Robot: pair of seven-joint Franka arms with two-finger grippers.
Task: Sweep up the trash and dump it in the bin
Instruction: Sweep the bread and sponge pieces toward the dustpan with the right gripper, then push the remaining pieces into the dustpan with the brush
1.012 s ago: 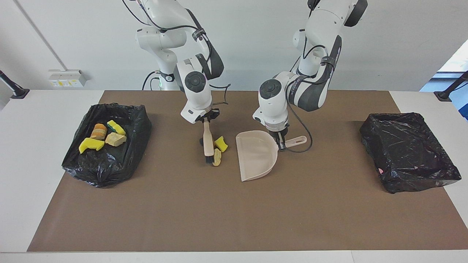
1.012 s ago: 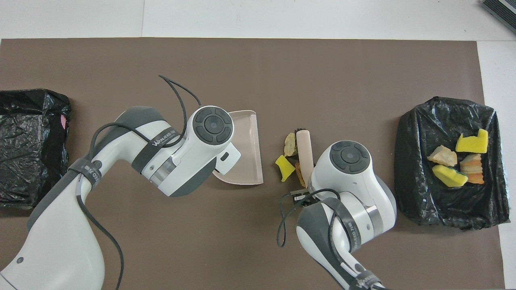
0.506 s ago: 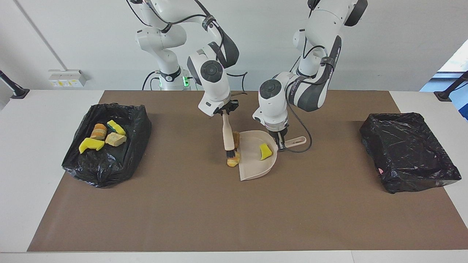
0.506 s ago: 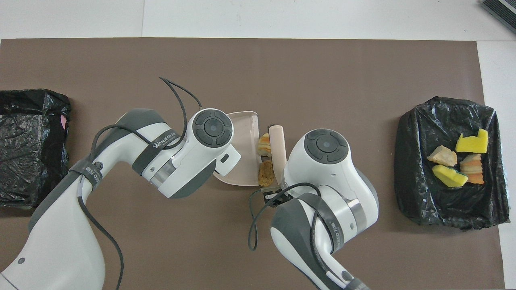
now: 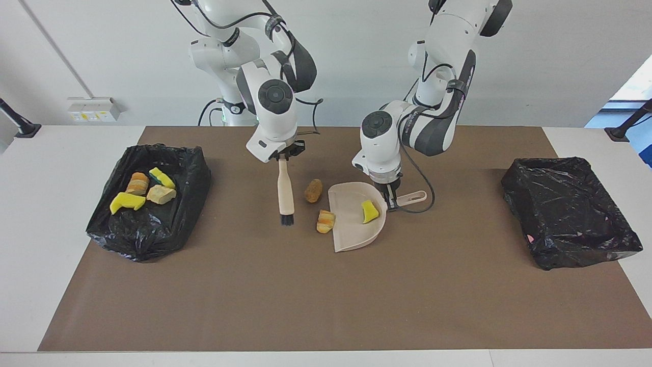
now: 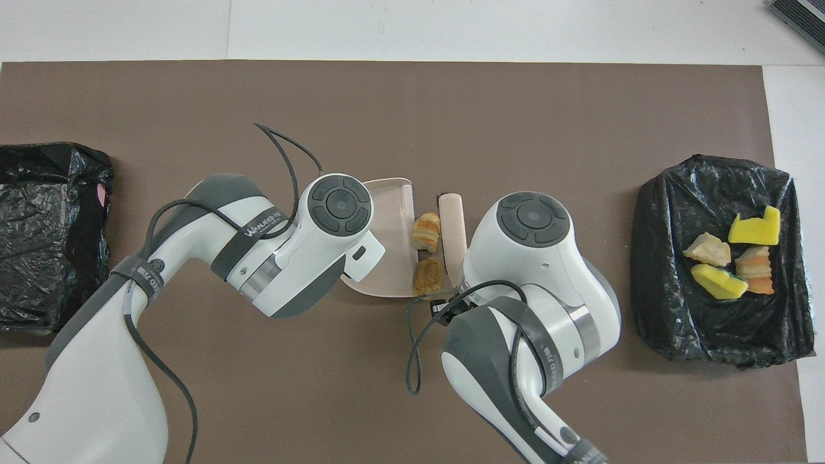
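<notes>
My right gripper point(image 5: 281, 158) is shut on the handle of the beige brush point(image 5: 285, 193), which hangs bristles down over the mat. My left gripper point(image 5: 391, 203) is shut on the handle of the beige dustpan point(image 5: 351, 235), which rests on the mat. One yellow sponge chunk point(image 5: 369, 211) lies in the pan. A striped tan scrap point(image 5: 325, 221) sits at the pan's open edge, and a brown scrap point(image 5: 313, 190) lies on the mat nearer the robots. From overhead the dustpan point(image 6: 387, 206), the brush point(image 6: 453, 232) and both scraps point(image 6: 426, 231) show, while the wrists hide both grippers.
A black-bagged bin point(image 5: 196, 176) at the right arm's end of the table holds several yellow and tan scraps point(image 5: 142, 191). A second black-bagged bin point(image 5: 570, 214) stands at the left arm's end. The brown mat point(image 5: 326, 295) covers the table between them.
The brush pushed the three scraps to the dustpan and the yellow chunk slid in. The right gripper then drew the brush back toward its own end. The left arm held still.
</notes>
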